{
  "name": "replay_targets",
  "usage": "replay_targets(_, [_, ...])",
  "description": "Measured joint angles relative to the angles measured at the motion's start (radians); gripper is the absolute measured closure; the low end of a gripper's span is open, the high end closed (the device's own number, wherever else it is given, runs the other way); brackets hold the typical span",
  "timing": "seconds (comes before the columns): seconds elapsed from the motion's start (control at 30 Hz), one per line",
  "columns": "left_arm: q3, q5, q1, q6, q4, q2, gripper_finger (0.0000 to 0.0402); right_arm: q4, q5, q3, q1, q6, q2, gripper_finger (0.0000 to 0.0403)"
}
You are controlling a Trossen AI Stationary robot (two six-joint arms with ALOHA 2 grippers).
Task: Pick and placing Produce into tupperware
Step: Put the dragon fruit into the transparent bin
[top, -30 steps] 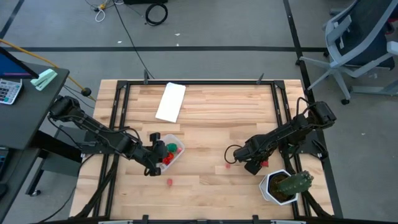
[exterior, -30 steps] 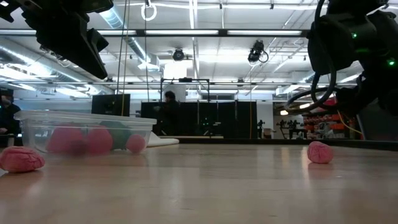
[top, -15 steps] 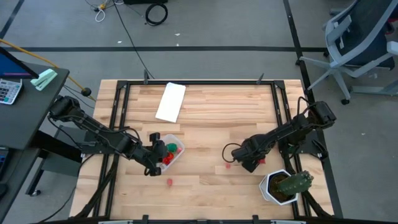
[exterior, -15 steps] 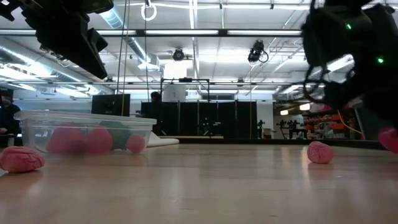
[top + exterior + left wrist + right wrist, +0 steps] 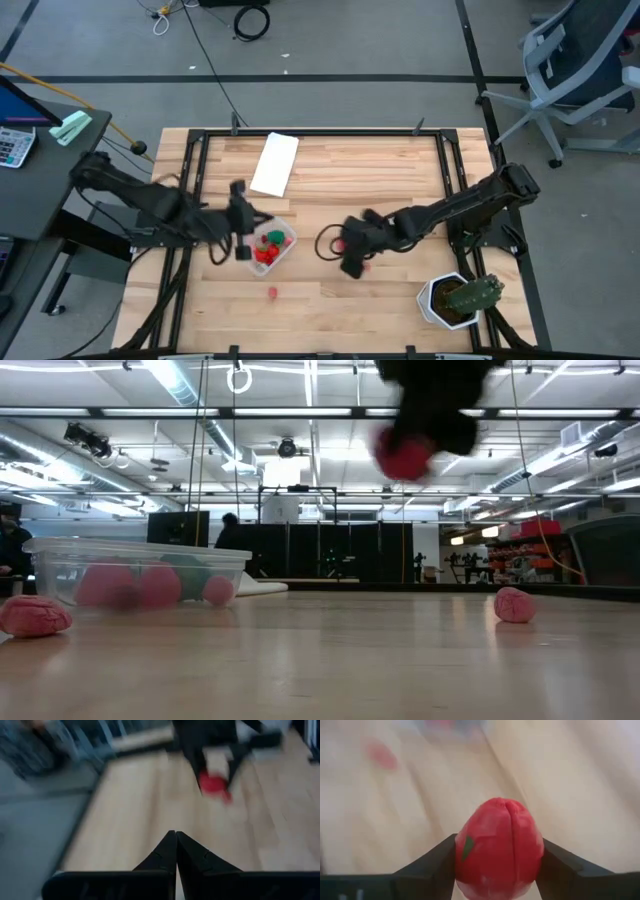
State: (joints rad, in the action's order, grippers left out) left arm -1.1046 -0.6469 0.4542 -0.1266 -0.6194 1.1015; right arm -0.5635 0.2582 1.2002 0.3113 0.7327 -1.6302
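Carry step in hand: right pincer (image 5: 342, 243) clamped on a red strawberry-like piece (image 5: 499, 847), held up off the counter (image 5: 400, 180) near its middle, between the cactus pot (image 5: 455, 297) side and the tupperware (image 5: 268, 246). Tupperware resting left of centre, already holding several red and pink pieces plus a green one. Left pincer (image 5: 237, 216) pinched shut on nothing, hovering just beside the box's far edge. Two pink pieces loose on the counter: one (image 5: 32, 615) near the box, one (image 5: 514, 604) off to the right. Next, probably: bring the red piece above the open box without bumping the left arm, lower, then release.
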Motion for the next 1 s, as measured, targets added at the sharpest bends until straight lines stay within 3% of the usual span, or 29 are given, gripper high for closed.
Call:
replay_targets(0.13, [-0.170,-0.021,-0.033,0.141,-0.001,-0.013,0.0391,0.393,0.061,-0.011,-0.030,-0.235,0.000,0.0176])
replay_targets(0.27, [-0.342,-0.021,-0.070,0.166,-0.003,-0.011,0.0392,0.651,0.081,-0.024,-0.087,-0.339,-0.067,0.0187])
replay_targets(0.4, [-0.478,-0.021,-0.118,0.191,0.000,-0.011,0.0381,0.801,-0.012,0.021,-0.146,-0.387,-0.237,0.0189])
replay_targets(0.57, [-0.562,-0.019,-0.159,0.236,-0.045,-0.012,0.0369,0.843,-0.032,0.181,-0.191,-0.447,-0.440,0.0170])
replay_targets(0.7, [-0.573,-0.019,-0.174,0.224,-0.117,-0.018,0.0370,0.837,-0.110,0.308,-0.212,-0.449,-0.560,0.0172])
replay_targets(1.0, [-0.572,-0.018,-0.179,0.155,-0.341,-0.003,0.0380,0.681,-0.189,0.505,-0.192,-0.566,-0.688,0.0157])
